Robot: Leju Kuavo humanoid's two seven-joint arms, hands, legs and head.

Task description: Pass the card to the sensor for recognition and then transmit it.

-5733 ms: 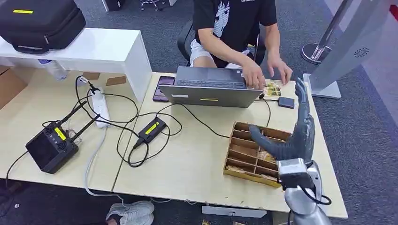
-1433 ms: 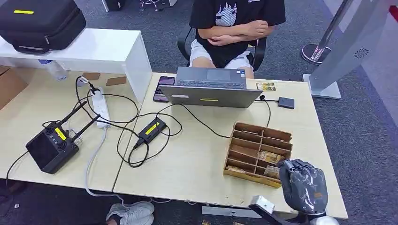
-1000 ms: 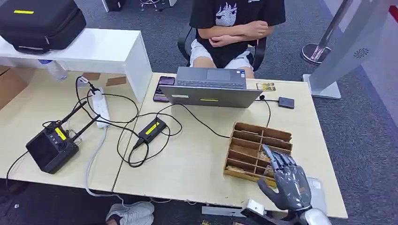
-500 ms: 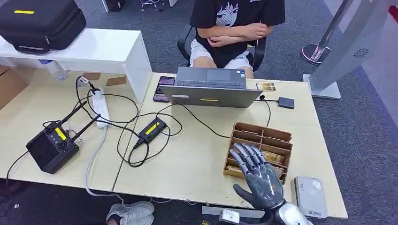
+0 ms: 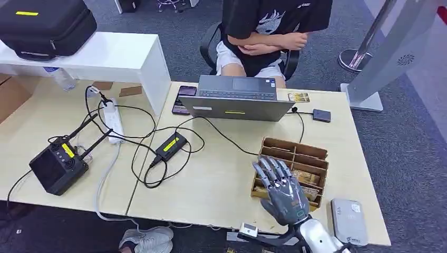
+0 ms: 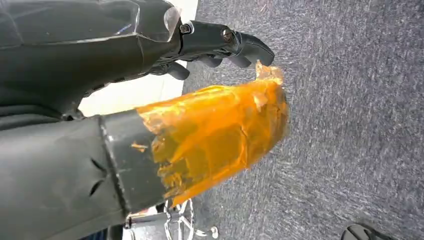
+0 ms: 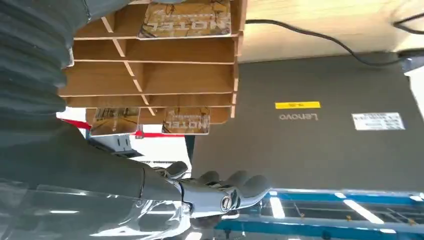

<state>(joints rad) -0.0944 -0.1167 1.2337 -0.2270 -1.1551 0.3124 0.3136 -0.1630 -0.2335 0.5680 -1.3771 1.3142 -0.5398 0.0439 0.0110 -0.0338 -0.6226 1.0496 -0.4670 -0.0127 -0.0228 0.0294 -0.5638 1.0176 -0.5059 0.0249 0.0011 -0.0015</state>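
My right hand point(image 5: 282, 191) hovers open, fingers spread, over the front left part of the wooden card tray point(image 5: 316, 153) and holds nothing. Printed cards point(image 5: 308, 179) lie in the tray's slots. The right wrist view shows hotel cards point(image 7: 186, 19) in the tray point(image 7: 150, 75) beyond my right hand point(image 7: 100, 165). The grey sensor point(image 5: 348, 221) lies flat at the table's front right corner, to the right of the hand. My left hand point(image 6: 125, 45), its thumb wrapped in orange tape, hangs empty above grey carpet.
A laptop point(image 5: 235, 103) stands at the far edge, with a seated person point(image 5: 263, 31) behind it, arms folded. One card point(image 5: 298, 97) and a small dark box point(image 5: 321, 115) lie beside the laptop. Cables, a power brick point(image 5: 168, 145) and a black device point(image 5: 57, 166) occupy the left.
My right hand moved down and left from above the tray's right end to over its front left part, uncovering the grey sensor. The person has leaned slightly to the right.
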